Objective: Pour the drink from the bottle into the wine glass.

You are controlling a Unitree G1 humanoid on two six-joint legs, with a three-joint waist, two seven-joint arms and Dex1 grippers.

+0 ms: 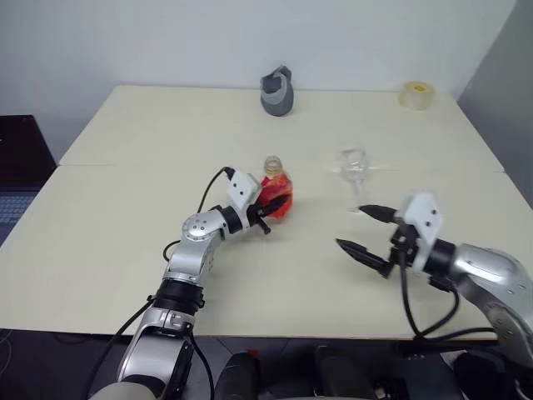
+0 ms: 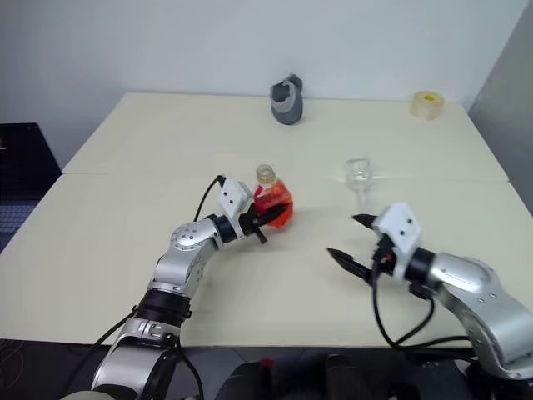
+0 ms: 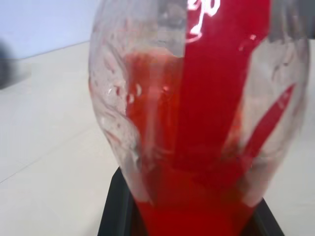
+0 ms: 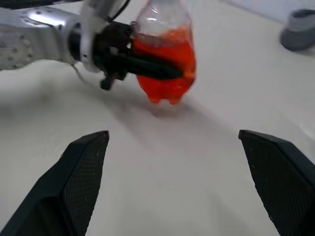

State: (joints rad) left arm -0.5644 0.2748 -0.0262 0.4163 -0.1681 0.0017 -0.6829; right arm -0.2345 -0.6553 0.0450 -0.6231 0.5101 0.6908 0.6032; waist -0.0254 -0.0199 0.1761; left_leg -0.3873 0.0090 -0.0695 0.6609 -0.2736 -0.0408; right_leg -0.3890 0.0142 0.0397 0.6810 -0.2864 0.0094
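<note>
My left gripper (image 1: 279, 202) is shut on the bottle (image 1: 277, 193), a small clear plastic one that is held in the air near the table's middle. The red-orange drink (image 4: 165, 64) fills its rounded lower body; the narrow neck (image 1: 271, 165) is clear. In the left wrist view the bottle (image 3: 197, 123) is pressed between the black fingers (image 3: 115, 211). The wine glass (image 1: 354, 171) stands upright to the bottle's right, a short gap away. My right gripper (image 1: 352, 226) hangs open in front of the glass, nothing between its fingers, pointing left toward the bottle.
A dark grey jug (image 1: 277, 92) stands at the back centre of the cream table (image 1: 125, 250). A roll of tape (image 1: 416, 94) lies at the back right corner. A seam runs across the tabletop behind the bottle.
</note>
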